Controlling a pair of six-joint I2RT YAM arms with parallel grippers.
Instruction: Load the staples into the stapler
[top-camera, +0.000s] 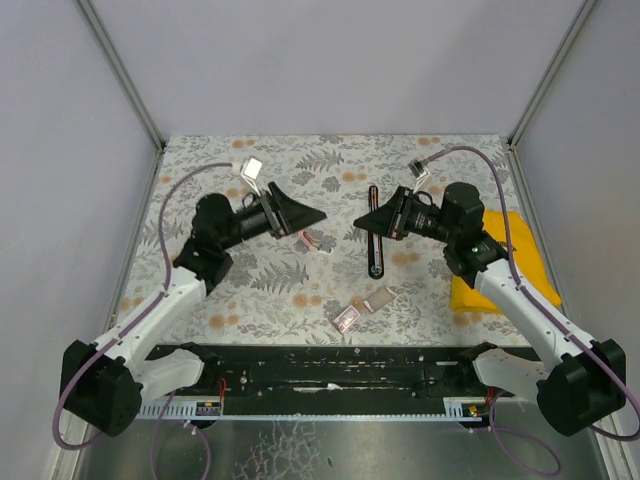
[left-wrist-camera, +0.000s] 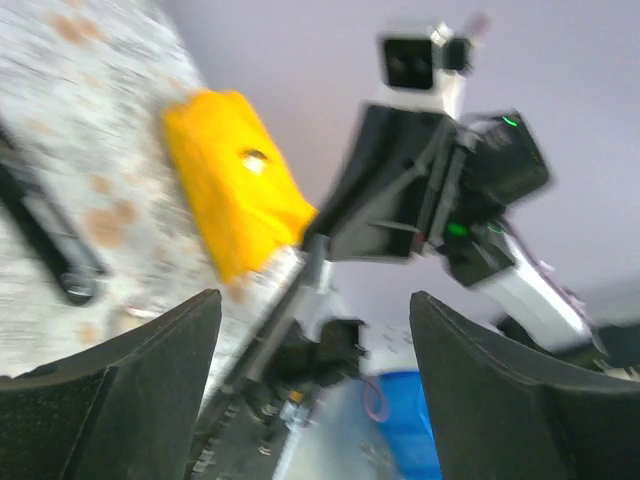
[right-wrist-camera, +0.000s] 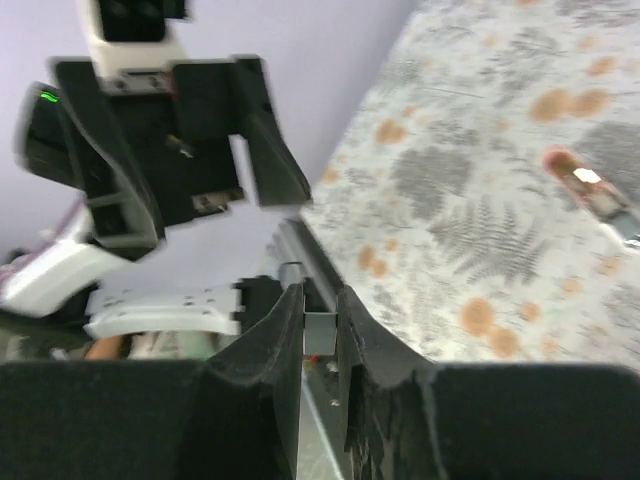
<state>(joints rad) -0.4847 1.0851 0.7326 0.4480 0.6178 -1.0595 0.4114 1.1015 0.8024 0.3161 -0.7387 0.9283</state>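
Observation:
The black stapler (top-camera: 375, 238) lies opened out flat on the leaf-patterned table, between the two arms and just below my right gripper (top-camera: 362, 222). The left wrist view shows one blurred end of the stapler (left-wrist-camera: 48, 238) at the left. My right gripper (right-wrist-camera: 320, 300) is shut on a short silver strip of staples (right-wrist-camera: 320, 335), held above the table. Opposite it, my left gripper (top-camera: 318, 214) hovers with its tip towards the right one. In its own view the left gripper (left-wrist-camera: 315, 300) is open with nothing between the fingers.
A yellow cloth (top-camera: 505, 265) lies at the table's right edge and shows as the yellow cloth (left-wrist-camera: 235, 185) in the left wrist view. Small pinkish packets (top-camera: 348, 318) (top-camera: 378, 298) lie near the front, another packet (top-camera: 310, 240) under the left gripper. White walls enclose the table.

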